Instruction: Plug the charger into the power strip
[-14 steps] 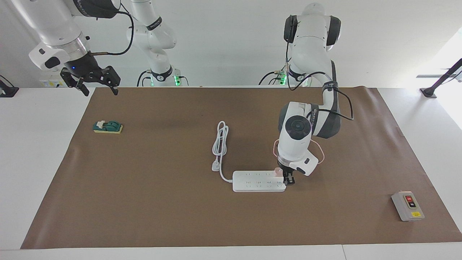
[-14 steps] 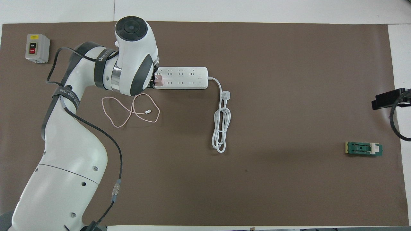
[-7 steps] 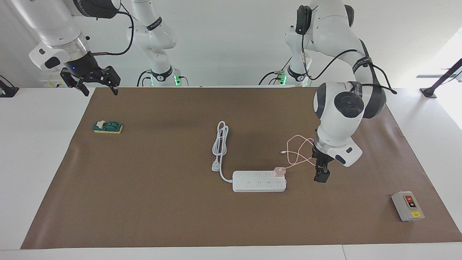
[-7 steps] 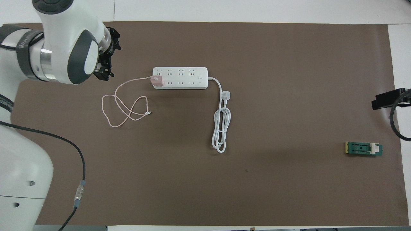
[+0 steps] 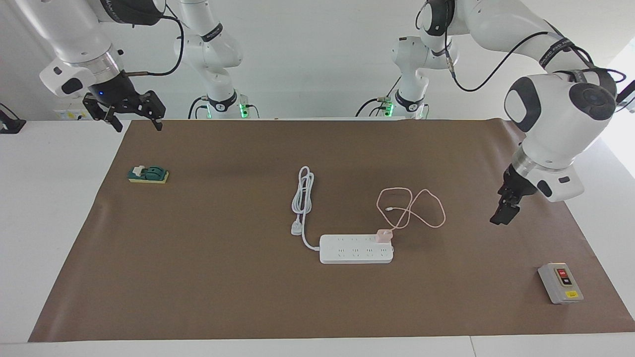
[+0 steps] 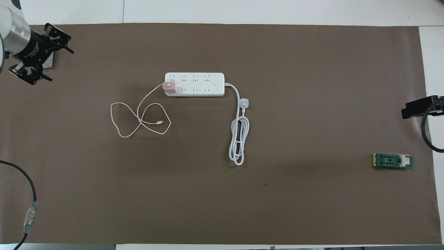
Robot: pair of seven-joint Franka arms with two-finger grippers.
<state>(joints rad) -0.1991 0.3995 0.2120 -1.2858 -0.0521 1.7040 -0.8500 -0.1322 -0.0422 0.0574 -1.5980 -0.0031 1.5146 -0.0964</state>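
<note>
The right claw (image 5: 134, 119) hangs released over the right end of the brown mat (image 5: 223, 287). The left claw (image 5: 502, 212), released and holding nothing, hovers over the mat toward the left arm's end of the worktop. Farther out, the charger (image 5: 383, 236) sits plugged into the power strip (image 5: 354, 249), its pink cable (image 5: 412, 208) looped nearer the robots.

The charger (image 5: 384, 236) sits plugged into the power strip (image 5: 356, 249), well apart from the empty, spread-fingered left gripper (image 5: 502, 212).
</note>
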